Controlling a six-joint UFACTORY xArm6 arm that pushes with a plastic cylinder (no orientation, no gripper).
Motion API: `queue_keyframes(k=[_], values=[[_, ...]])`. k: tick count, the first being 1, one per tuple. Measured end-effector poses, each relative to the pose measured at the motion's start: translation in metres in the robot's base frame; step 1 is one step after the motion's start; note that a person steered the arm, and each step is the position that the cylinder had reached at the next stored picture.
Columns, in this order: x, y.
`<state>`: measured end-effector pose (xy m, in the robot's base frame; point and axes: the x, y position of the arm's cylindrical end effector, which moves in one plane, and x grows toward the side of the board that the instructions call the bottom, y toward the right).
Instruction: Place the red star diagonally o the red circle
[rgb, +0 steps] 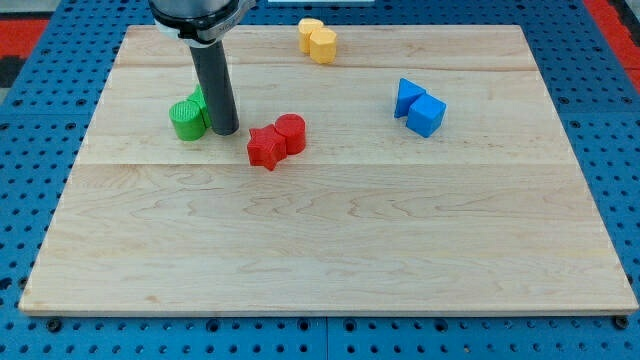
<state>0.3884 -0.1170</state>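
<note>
The red star lies left of the board's centre, touching the red circle, which sits just up and to the right of it. My tip rests on the board a short way left of the red star, with a small gap between them. The rod stands right against the green blocks on its left.
A green cylinder sits beside the rod, with another green block partly hidden behind it. Two yellow blocks lie at the view's top. A blue cube and another blue block lie at the right. The wooden board sits on a blue pegboard.
</note>
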Motion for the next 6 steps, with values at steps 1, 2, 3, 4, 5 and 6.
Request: queue_keyframes(k=[1, 2, 3, 4, 5, 6], values=[[0.009, 0.025], [0.031, 0.046], [0.057, 0.092], [0.057, 0.093], [0.063, 0.138], [0.066, 0.193]])
